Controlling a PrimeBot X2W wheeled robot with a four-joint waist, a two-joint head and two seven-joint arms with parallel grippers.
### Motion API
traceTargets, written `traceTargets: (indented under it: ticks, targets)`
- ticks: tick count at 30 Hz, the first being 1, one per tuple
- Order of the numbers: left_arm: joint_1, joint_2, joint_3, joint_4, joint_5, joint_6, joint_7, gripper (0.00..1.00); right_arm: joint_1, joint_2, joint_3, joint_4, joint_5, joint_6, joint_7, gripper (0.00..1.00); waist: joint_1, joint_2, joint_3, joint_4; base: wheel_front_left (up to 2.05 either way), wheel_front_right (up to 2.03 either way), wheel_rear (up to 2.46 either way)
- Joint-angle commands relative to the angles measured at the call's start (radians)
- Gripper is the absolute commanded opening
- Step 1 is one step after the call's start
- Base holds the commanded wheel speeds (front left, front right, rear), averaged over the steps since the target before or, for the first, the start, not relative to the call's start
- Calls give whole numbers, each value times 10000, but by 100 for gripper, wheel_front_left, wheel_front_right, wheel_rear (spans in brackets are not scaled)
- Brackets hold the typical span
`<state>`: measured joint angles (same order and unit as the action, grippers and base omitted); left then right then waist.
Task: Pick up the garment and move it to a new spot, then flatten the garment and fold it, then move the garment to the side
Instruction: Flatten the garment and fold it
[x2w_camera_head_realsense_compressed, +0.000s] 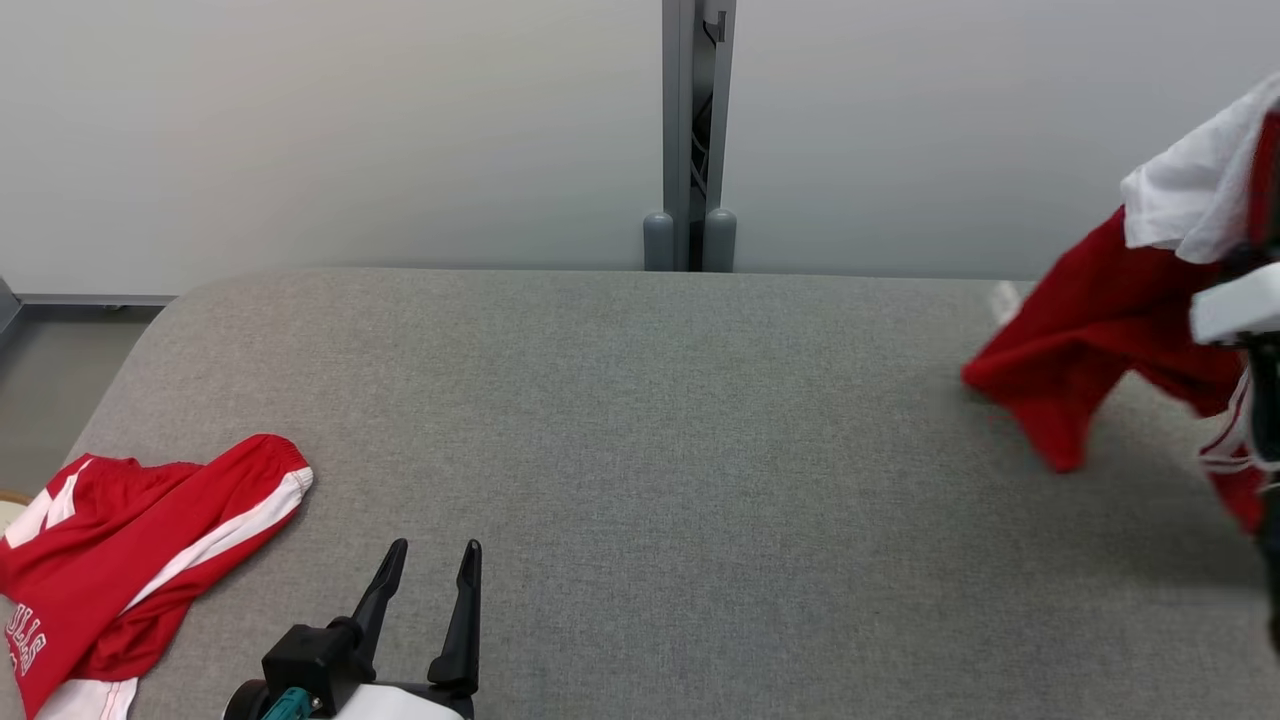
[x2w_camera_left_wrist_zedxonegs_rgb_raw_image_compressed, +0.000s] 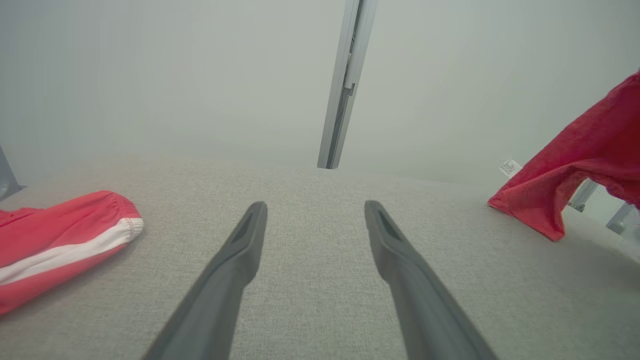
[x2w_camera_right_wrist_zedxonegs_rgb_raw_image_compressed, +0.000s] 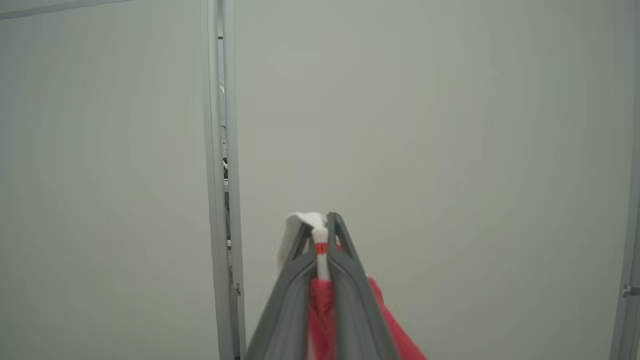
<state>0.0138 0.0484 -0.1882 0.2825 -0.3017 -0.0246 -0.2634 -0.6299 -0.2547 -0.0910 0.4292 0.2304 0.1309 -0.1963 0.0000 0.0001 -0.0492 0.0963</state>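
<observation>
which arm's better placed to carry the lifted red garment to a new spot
Right. The right claw is shut on the lifted garment, hanging over the table's right end; the left claw is open, empty, well away from it.

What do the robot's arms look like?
The left end effector has two long, dark, tapering fingers on a black block, with a teal part and white forearm shell behind. The right end effector has grey fingers with triangular cut-outs near the tips.

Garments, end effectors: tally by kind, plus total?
Garments: 2 (lying garment, hanging garment)
End effectors: 2 (left end effector open, right end effector shut on hanging garment)
Total: 4
</observation>
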Motion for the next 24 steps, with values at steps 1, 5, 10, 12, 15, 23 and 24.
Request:
traceTargets:
  ticks: [1, 5, 10, 12, 15, 23, 24]
  targets:
    - [-47, 40, -12, 10, -58, 58, -23, 100, -39, 272, 124, -26, 66, -1, 202, 0, 0, -1, 19, 27, 0, 0, 0]
    - [-139, 39, -99, 44, -123, 55, -23, 100, 75, 1053, 656, 115, 482, -1, 844, 0, 0, -1, 103, 186, 0, 0, 0]
    - [-235, 37, -209, 56, -285, 93, -23, 100, 223, 1815, 1324, 547, 1316, -1, 1406, 0, 0, -1, 177, 536, 0, 0, 0]
    - [-242, 42, -261, 58, -333, 124, -23, 100, 292, 1961, 1557, 850, 1663, -1, 1546, 0, 0, -1, 202, 721, 0, 0, 0]
    - [-261, 39, -351, 81, -369, 112, -23, 100, 310, 2044, 2476, 1230, 2869, -1, 1779, 0, 0, -1, 253, 1028, 0, 0, 0]
    - [-382, 42, -547, 162, -351, 38, -23, 100, -495, 2017, 5693, 2216, 6065, -1, 1236, 0, 0, -1, 475, 1824, 0, 0, 0]
    - [-411, 44, -590, 171, -359, 20, -23, 100, -687, 2020, 5998, 2345, 6425, -1, 1093, 0, 0, -1, 523, 1957, 0, 0, 0]
